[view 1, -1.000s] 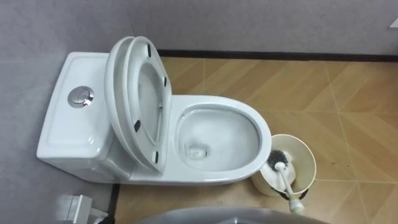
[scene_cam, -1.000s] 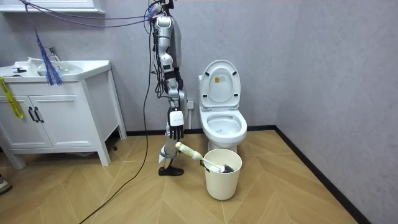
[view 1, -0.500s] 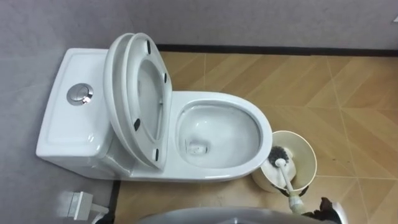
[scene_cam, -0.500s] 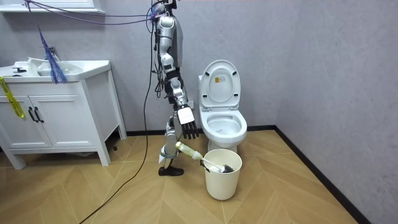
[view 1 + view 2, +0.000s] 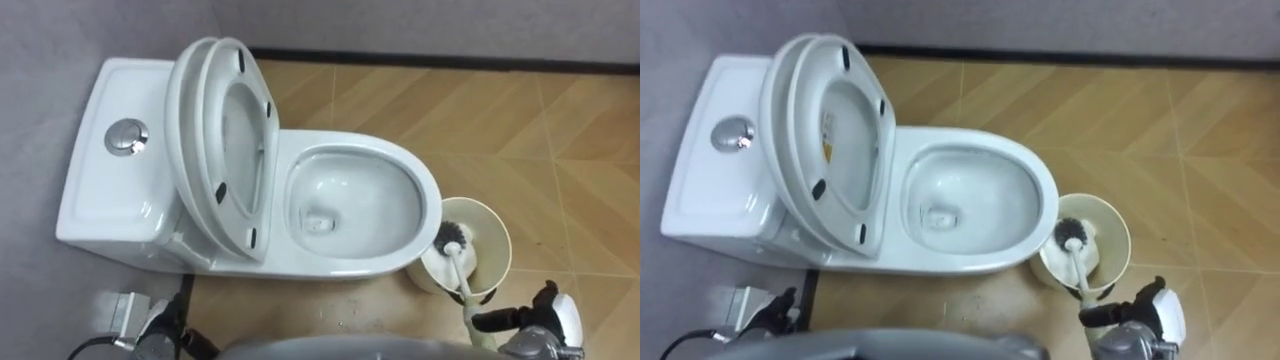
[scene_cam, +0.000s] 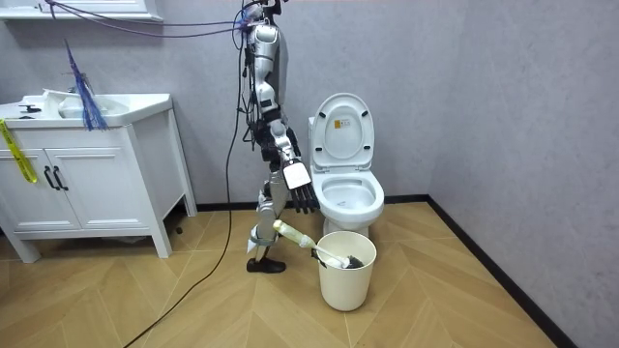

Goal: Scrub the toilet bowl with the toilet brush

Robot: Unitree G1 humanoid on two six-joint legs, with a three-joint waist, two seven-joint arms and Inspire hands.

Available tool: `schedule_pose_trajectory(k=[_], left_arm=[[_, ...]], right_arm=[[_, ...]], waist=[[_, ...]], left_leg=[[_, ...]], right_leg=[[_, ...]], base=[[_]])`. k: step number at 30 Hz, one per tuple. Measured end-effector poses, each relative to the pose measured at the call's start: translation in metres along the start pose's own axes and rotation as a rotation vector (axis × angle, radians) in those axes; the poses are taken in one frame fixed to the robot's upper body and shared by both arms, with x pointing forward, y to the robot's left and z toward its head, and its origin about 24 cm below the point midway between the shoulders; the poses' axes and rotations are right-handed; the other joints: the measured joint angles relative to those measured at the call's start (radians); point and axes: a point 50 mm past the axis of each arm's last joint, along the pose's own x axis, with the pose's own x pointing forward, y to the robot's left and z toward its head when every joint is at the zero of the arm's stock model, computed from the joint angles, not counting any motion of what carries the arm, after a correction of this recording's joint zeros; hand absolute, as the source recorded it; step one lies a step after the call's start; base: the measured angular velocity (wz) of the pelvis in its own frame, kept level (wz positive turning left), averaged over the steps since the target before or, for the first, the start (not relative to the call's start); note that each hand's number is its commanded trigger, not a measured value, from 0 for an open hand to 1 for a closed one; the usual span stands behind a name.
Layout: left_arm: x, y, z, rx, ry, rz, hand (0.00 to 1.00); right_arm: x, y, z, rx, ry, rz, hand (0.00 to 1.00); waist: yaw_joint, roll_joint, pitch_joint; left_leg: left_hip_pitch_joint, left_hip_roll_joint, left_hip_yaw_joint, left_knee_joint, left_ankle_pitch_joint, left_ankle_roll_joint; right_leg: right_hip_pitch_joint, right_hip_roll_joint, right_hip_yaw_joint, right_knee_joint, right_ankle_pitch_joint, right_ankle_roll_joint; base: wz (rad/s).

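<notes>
Your right robot hand [image 5: 535, 325] is loose and holds nothing, just beside the top of the brush [image 5: 459, 270] handle. The brush stands head down in the bin [image 5: 500, 245] next to the toilet [image 5: 432, 203]. Its handle leans out your way, so it's easy to grab. The seat [image 5: 220, 150] is up, so you can scrub inside.
</notes>
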Motion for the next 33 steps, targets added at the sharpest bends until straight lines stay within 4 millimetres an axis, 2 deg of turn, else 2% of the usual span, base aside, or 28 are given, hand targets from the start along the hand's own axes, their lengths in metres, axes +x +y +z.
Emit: schedule_pose_trajectory(k=[4, 5, 9, 12, 13, 15, 17, 18, 20, 23, 27, 33], left_arm=[[0.004, 0.011, 0.017, -0.025, -0.066, 0.034, 0.00], [0.004, 0.013, 0.021, -0.026, -0.082, 0.042, 0.00], [0.008, 0.020, 0.048, -0.011, -0.159, 0.055, 0.00], [0.011, 0.023, 0.069, -0.012, -0.206, 0.059, 0.00], [0.012, 0.021, 0.073, -0.017, -0.207, 0.048, 0.00], [0.012, 0.022, 0.085, -0.041, -0.234, 0.043, 0.00], [0.011, 0.022, 0.105, -0.060, -0.283, 0.029, 0.00], [0.011, 0.023, 0.111, -0.066, -0.298, 0.026, 0.00], [0.009, 0.028, 0.137, -0.079, -0.358, 0.031, 0.00], [0.005, 0.034, 0.157, -0.092, -0.414, 0.043, 0.00], [0.000, 0.038, 0.169, -0.135, -0.469, 0.066, 0.00], [-0.009, 0.040, 0.197, -0.135, -0.547, 0.068, 0.00]], right_arm=[[0.005, -0.002, 0.014, 0.028, -0.013, -0.023, 0.00], [0.007, -0.002, 0.020, 0.039, -0.024, -0.027, 0.00], [0.012, -0.005, 0.026, 0.083, 0.007, -0.033, 0.00], [0.017, -0.007, 0.039, 0.162, 0.028, -0.034, 0.00], [0.019, -0.007, 0.046, 0.179, 0.035, -0.023, 0.00], [0.020, -0.005, 0.056, 0.221, 0.044, 0.000, 0.00], [0.023, -0.006, 0.071, 0.289, 0.048, 0.025, 0.00], [0.024, -0.007, 0.074, 0.295, 0.045, 0.030, 0.00], [0.027, -0.012, 0.086, 0.333, 0.038, 0.039, 0.00], [0.031, -0.021, 0.100, 0.356, 0.009, 0.035, 0.00], [0.035, -0.030, 0.103, 0.371, 0.018, 0.018, 0.00], [0.038, -0.042, 0.121, 0.332, -0.047, -0.002, 0.00]], waist=[[0.003, 0.003, 0.0095], [0.006, 0.006, 0.0107], [0.011, 0.015, 0.0131], [0.013, 0.024, 0.0212], [0.016, 0.027, 0.0278], [0.016, 0.027, 0.0306], [0.011, 0.027, 0.0345], [0.012, 0.027, 0.0365], [0.013, 0.031, 0.0448], [0.018, 0.034, 0.0479], [0.021, 0.035, 0.0485], [0.040, 0.041, 0.0519]], left_leg=[[-0.088, 0.000, -0.002, 0.057, 0.000, 0.000], [-0.127, 0.000, -0.005, 0.082, 0.000, 0.000], [-0.233, -0.002, -0.026, 0.129, 0.004, 0.007], [-0.331, -0.002, -0.025, 0.178, 0.009, 0.016], [-0.361, -0.003, -0.025, 0.197, 0.011, 0.019], [-0.411, -0.007, -0.024, 0.225, 0.012, 0.024], [-0.494, -0.018, -0.021, 0.284, 0.006, 0.040], [-0.516, -0.019, -0.014, 0.298, 0.004, 0.044], [-0.603, -0.019, -0.004, 0.342, 0.008, 0.058], [-0.691, -0.021, -0.003, 0.396, 0.009, 0.063], [-0.766, -0.020, -0.002, 0.445, 0.009, 0.065], [-0.874, -0.021, 0.003, 0.509, 0.008, 0.065]], right_leg=[[-0.078, -0.006, -0.006, 0.047, 0.000, 0.000], [-0.107, -0.009, -0.018, 0.061, 0.000, 0.000], [-0.193, -0.016, -0.047, 0.100, 0.000, 0.000], [-0.293, -0.025, -0.051, 0.167, -0.001, 0.000], [-0.332, -0.031, -0.051, 0.202, -0.002, 0.000], [-0.397, -0.041, -0.050, 0.259, -0.005, 0.000], [-0.476, -0.064, -0.047, 0.326, -0.039, 0.003], [-0.499, -0.068, -0.045, 0.347, -0.046, 0.002], [-0.593, -0.081, -0.040, 0.407, -0.056, 0.000], [-0.687, -0.090, -0.027, 0.478, -0.070, -0.002], [-0.769, -0.102, -0.026, 0.542, -0.077, -0.012], [-0.891, -0.118, -0.015, 0.635, -0.094, -0.026]], base=[[0.09], [0.18], [0.27], [0.09], [-0.03], [-0.02], [0.15], [0.15], [0.08], [0.02], [0.00], [0.02]])
